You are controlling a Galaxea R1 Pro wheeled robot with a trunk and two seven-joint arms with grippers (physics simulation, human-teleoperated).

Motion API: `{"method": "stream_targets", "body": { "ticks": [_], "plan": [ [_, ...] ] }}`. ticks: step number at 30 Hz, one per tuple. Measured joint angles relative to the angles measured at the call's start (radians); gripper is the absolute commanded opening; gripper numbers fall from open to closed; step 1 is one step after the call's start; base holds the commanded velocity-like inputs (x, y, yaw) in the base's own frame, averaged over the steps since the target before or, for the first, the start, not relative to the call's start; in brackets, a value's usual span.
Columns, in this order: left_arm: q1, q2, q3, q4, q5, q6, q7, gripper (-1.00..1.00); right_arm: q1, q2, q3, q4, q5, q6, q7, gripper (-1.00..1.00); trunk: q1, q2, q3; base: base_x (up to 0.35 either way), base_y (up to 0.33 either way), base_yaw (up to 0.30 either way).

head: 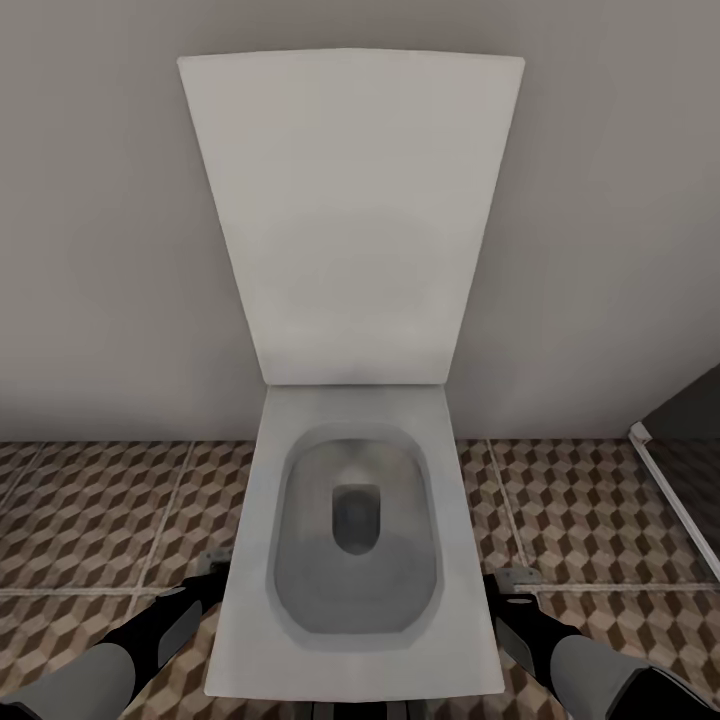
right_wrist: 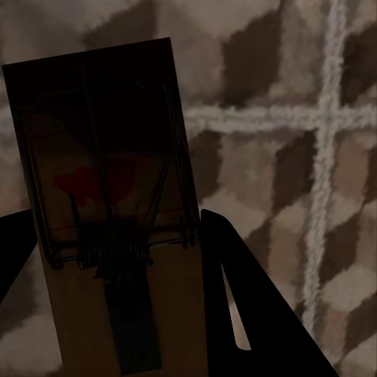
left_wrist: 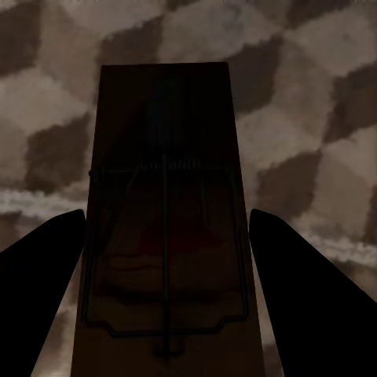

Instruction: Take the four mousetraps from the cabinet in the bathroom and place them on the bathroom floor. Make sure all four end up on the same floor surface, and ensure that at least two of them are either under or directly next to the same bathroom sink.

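1. The robot faces a white toilet (head: 352, 560) with its lid (head: 350, 215) up against the wall. Both arms hang low, one on either side of the bowl, over the bathroom floor (head: 100, 510).
2. The left end effector (left_wrist: 166, 275) is closed on a mousetrap (left_wrist: 166, 220). The board sits lengthwise between the two dark fingers (left_wrist: 43, 275), with patterned tile beneath.
3. The right end effector (right_wrist: 118, 267) likewise grips a second mousetrap (right_wrist: 110, 181), which tilts a little in the grasp above a crossing of grout lines.
4. Risk: the sink is not in sight here, so a trap released at this spot would probably land beside the toilet and count for nothing toward the sink condition.
5. Risk: the arms are close to the bowl's sides, and a turn of the base could knock a trap loose or send it into the bowl.
6. The toilet bowl appears to hold nothing but its dark drain.
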Motion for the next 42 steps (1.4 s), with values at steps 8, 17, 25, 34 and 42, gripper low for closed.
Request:
{"method": "stream_targets", "body": {
  "ticks": [8,17,25,34,42],
  "plan": [
    [0.000,0.000,0.000,0.000,0.000,0.001,0.000,-1.00,0.000,-0.002,0.000,0.000,-0.001,0.000,0.003,-1.00,0.003,-0.002,-0.027,0.000,0.000,0.000],
    [0.000,0.000,0.001,0.000,0.000,0.000,0.000,-1.00,0.000,-0.005,0.000,0.000,0.000,0.000,0.027,-1.00,0.005,-0.003,-0.043,0.000,0.000,0.000],
    [0.000,0.000,0.001,0.000,0.000,0.000,0.000,-1.00,0.000,-0.004,0.000,0.000,0.001,0.000,0.036,-1.00,0.006,-0.003,-0.054,0.000,0.000,0.000],
    [0.000,0.000,0.001,0.000,0.000,0.000,0.001,-1.00,0.000,-0.004,0.000,0.000,0.001,0.000,0.037,-1.00,0.010,-0.005,-0.085,0.000,0.000,0.000],
    [0.000,0.000,0.003,0.000,0.000,0.001,0.001,-1.00,0.000,-0.004,0.001,0.000,0.001,0.000,0.037,-1.00,0.010,-0.005,-0.085,0.000,0.000,0.000]
  ]
}}
